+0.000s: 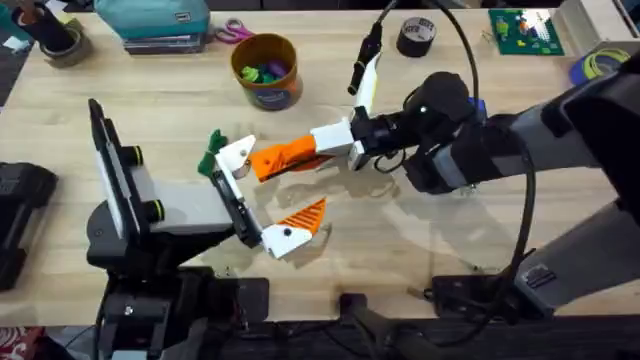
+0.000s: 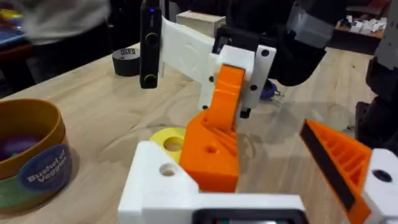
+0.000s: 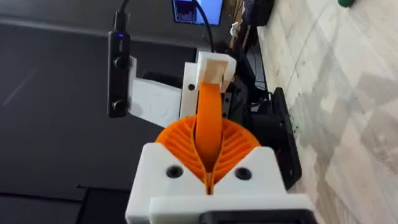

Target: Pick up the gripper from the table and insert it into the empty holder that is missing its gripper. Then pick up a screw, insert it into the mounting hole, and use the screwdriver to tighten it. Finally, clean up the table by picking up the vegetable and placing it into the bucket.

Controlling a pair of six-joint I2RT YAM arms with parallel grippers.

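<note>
Right end effector [image 1: 338, 143] pinching gripper [image 1: 283, 156] against holder [image 1: 237, 155], vegetable [image 1: 211, 152] beside

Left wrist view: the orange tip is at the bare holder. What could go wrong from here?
1. The gripper may be misaligned with the holder; pushing could jam it or make it slip in the right gripper.
2. The vegetable lies close beside the holder and could get knocked.
3. The yellow ring close behind could be nudged.

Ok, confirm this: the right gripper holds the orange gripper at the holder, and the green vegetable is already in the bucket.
Wrong on the vegetable: it lies on the table beside the holder, not in the bucket. The overhead view shows it. The rest stands.
</note>
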